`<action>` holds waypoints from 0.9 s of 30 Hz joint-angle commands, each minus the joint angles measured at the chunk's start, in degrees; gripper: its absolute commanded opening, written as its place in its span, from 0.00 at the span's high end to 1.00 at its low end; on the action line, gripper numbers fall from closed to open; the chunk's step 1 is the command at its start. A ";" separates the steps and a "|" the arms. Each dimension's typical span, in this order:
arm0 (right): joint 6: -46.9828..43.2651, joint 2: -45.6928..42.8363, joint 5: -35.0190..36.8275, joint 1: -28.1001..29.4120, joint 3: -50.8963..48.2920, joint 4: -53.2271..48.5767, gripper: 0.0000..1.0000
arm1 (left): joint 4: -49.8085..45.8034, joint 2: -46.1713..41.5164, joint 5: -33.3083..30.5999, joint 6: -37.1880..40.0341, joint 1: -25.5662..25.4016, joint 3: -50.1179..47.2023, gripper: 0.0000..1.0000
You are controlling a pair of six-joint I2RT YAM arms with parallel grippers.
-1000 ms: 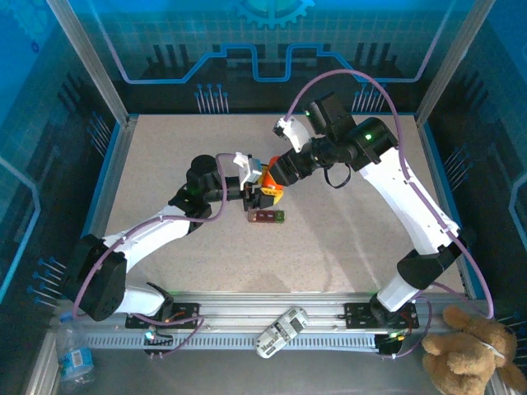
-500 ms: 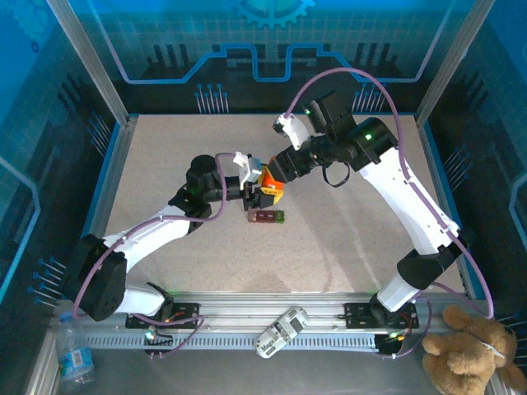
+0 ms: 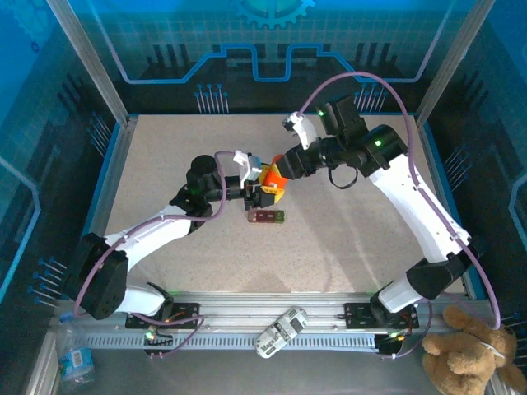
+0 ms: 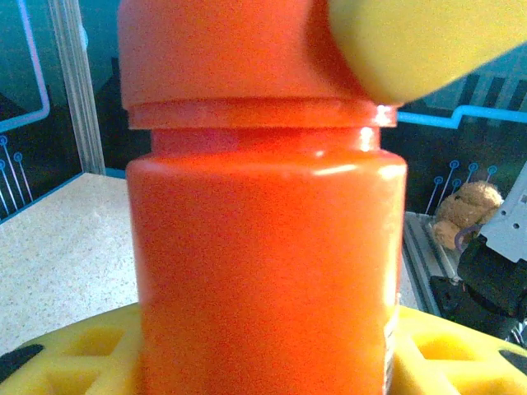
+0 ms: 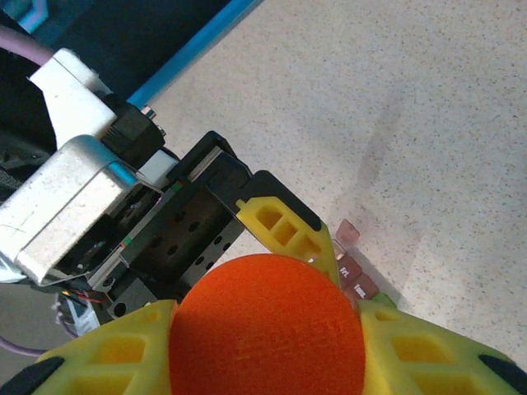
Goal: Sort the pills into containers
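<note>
An orange pill bottle [image 3: 271, 181] is held in the air above mid-table between both grippers. My left gripper [image 3: 260, 192] is shut on its body; in the left wrist view the bottle [image 4: 263, 247] rises between the yellow fingers [image 4: 74, 354]. From above, my right gripper [image 3: 278, 174] is shut on the bottle's orange cap [image 5: 268, 329], with yellow fingers [image 5: 428, 346] pressed against both sides. The containers [image 3: 269, 216], a dark red strip with a green end, lie on the table just in front of the bottle, and in the right wrist view the strip [image 5: 354, 267] peeks out past the cap. The pills are hidden.
The speckled table [image 3: 346, 239] is walled by blue panels at the back and sides. A white handheld device [image 3: 280, 331] lies on the front rail, a plush toy [image 3: 473, 354] sits at the lower right, and a water bottle [image 3: 76, 358] lies at the lower left.
My right gripper has closed onto the bottle's cap, and the right arm's elbow has shifted to the right. The left arm and the bottle have stayed put.
</note>
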 commanded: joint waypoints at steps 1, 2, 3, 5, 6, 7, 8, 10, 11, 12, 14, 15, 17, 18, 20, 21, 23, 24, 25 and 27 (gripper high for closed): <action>2.43 -3.39 -1.29 -2.21 -2.15 5.02 0.68 | 4.64 0.06 1.03 -0.66 0.25 -0.07 1.00; 2.40 -3.43 -1.75 -2.32 -2.44 5.04 0.68 | 4.77 0.06 1.08 -0.74 0.22 -0.05 1.00; 2.33 -3.42 -2.05 -2.34 -2.63 4.95 0.68 | 4.88 0.14 1.08 -0.73 0.20 -0.07 1.00; 2.48 -3.34 -2.11 -2.24 -3.31 5.02 0.68 | 5.13 0.23 1.08 -0.92 0.22 -0.01 1.00; 2.62 -3.39 -2.33 -2.21 -3.88 5.38 0.68 | 5.29 0.30 0.96 -1.05 0.25 0.05 1.00; 2.81 -3.52 -2.63 -2.21 -4.35 5.76 0.68 | 5.37 0.32 1.01 -1.18 0.21 -0.02 1.00; 2.66 -3.57 -3.13 -2.17 -4.67 6.07 0.68 | 5.42 0.32 1.00 -1.19 0.13 -0.07 1.00; 1.81 -3.52 -3.63 -1.96 -4.54 6.21 0.68 | 5.35 0.32 1.01 -1.27 0.10 -0.02 1.00; 0.61 -3.48 -3.88 -1.69 -4.12 5.96 0.69 | 5.31 0.32 1.08 -1.27 0.01 -0.06 1.00; -0.64 -3.36 -3.82 -1.39 -3.54 5.52 0.69 | 5.24 0.31 1.05 -1.32 -0.03 -0.01 1.00; -4.61 -2.57 -2.97 -0.47 -1.41 3.23 0.69 | 5.14 0.32 1.13 -1.37 -0.07 -0.03 1.00; -6.81 -2.27 -1.86 0.14 -0.60 2.21 0.69 | 5.16 0.32 1.26 -1.44 -0.02 -0.06 1.00; -11.49 -1.65 0.49 1.31 0.64 0.34 0.69 | 5.18 0.32 1.26 -1.54 -0.13 -0.02 1.00; -13.24 -1.49 0.74 1.54 0.84 -0.10 0.69 | 5.14 0.31 1.20 -1.51 -0.13 -0.05 1.00; -16.10 -1.77 0.99 1.50 0.32 0.26 0.71 | 5.17 0.41 1.27 -1.63 -0.23 -0.08 1.00; -17.05 -1.96 0.63 1.37 -0.11 0.62 0.71 | 5.16 0.41 1.15 -1.62 -0.24 -0.14 1.00; -18.03 -2.57 -0.39 1.07 -1.38 2.34 0.70 | 5.25 0.32 1.17 -1.63 -0.23 -0.18 1.00; -18.17 -2.69 -1.47 0.84 -1.70 2.86 0.70 | 5.25 0.36 1.18 -1.67 -0.21 -0.24 1.00; -18.24 -2.82 -2.73 0.60 -2.08 3.51 0.70 | 5.26 0.32 1.22 -1.71 -0.20 -0.30 1.00; -16.93 -2.42 -3.07 0.14 -1.98 4.05 0.70 | 5.50 0.41 1.10 -1.95 -0.21 -0.35 1.00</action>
